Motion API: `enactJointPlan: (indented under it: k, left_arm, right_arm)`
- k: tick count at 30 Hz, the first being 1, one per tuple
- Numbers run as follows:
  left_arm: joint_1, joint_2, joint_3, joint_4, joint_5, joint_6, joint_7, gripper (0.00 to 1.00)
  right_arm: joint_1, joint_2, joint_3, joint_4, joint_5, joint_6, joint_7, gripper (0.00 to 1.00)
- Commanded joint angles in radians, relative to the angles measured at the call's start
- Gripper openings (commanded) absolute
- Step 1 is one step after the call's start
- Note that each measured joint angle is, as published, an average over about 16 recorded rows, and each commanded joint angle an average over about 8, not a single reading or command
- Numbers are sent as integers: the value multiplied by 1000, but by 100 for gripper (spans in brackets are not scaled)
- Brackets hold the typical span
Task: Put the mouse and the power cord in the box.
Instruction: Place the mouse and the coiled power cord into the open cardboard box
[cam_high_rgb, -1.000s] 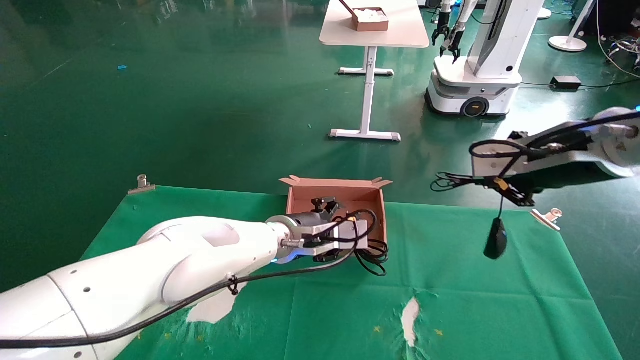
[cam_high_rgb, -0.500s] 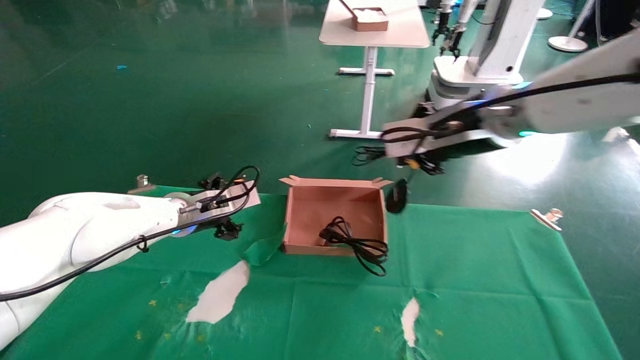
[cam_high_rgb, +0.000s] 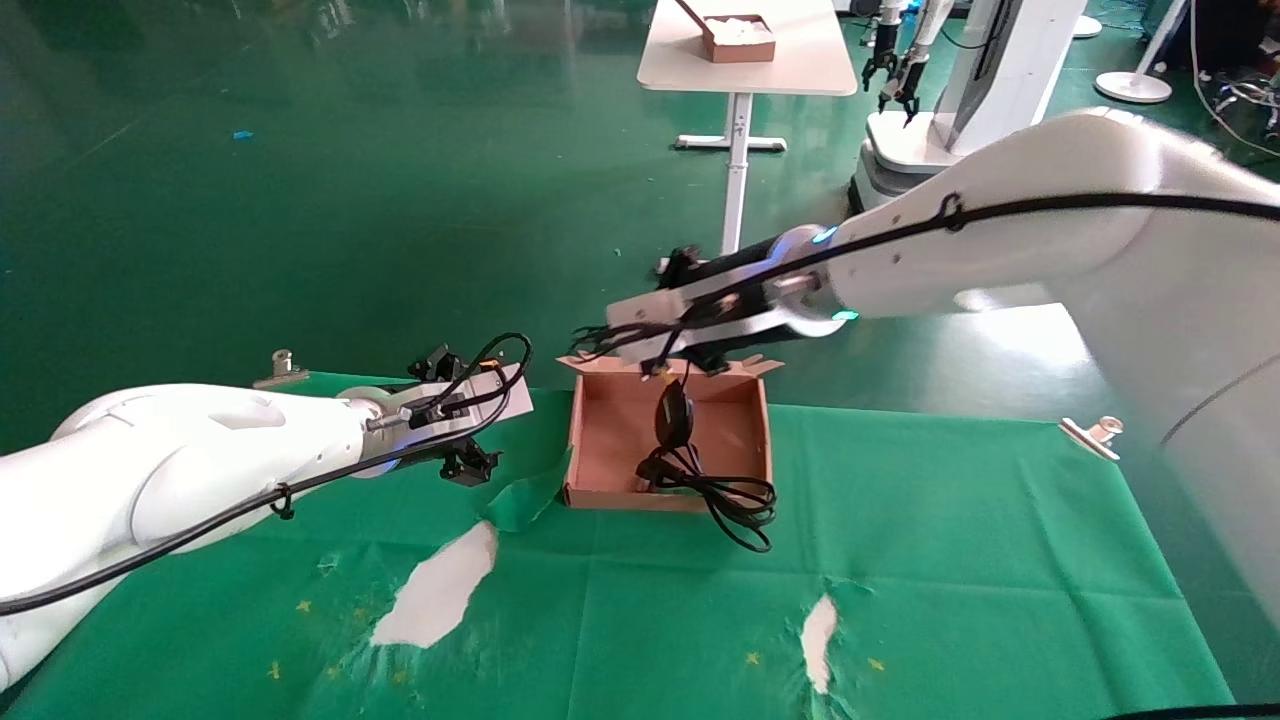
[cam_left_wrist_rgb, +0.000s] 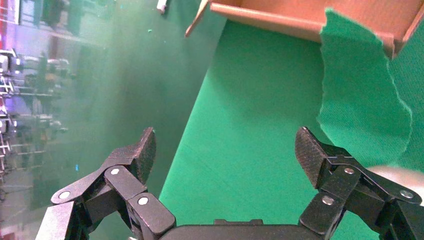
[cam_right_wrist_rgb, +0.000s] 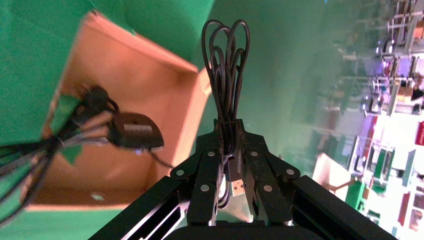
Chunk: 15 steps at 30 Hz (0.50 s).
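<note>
The brown cardboard box (cam_high_rgb: 602, 440) stands at the far edge of the green cloth. The looped black power cord (cam_high_rgb: 722, 492) lies in its near right corner, with loops spilling over the front wall onto the cloth. My right gripper (cam_high_rgb: 625, 342) hovers above the box's far wall, shut on the mouse's bundled thin cable (cam_right_wrist_rgb: 226, 60); the silver USB plug (cam_right_wrist_rgb: 239, 187) sits between its fingers (cam_right_wrist_rgb: 230, 127). The black mouse (cam_high_rgb: 672, 415) dangles from that cable over the box interior (cam_right_wrist_rgb: 130, 65). My left gripper (cam_high_rgb: 458, 415) hangs open and empty left of the box (cam_left_wrist_rgb: 300, 20), above bare cloth (cam_left_wrist_rgb: 226, 137).
A torn cloth flap (cam_high_rgb: 520, 500) curls up against the box's left wall. White tears (cam_high_rgb: 440, 585) (cam_high_rgb: 820, 630) show in the near cloth. Metal clips (cam_high_rgb: 285, 368) (cam_high_rgb: 1095, 435) pin the far corners. Beyond stand a white table (cam_high_rgb: 745, 70) and another robot (cam_high_rgb: 950, 110).
The right arm swung left, carrying the dangling mouse from the table's right side to above the box. The left arm pulled back left out of the box, leaving the power cord there.
</note>
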Motion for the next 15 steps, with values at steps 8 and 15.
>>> enactJointPlan:
  k: [8,15]
  left_arm:
    - [0,-9,4,-25,34,4,-41,100]
    - [0,-12,5,-30,41,6,-48,100]
  right_arm:
    - [-42,-6,-147,10,80,75,28,44]
    - [-52,-8,-182,3,88,102,38,100]
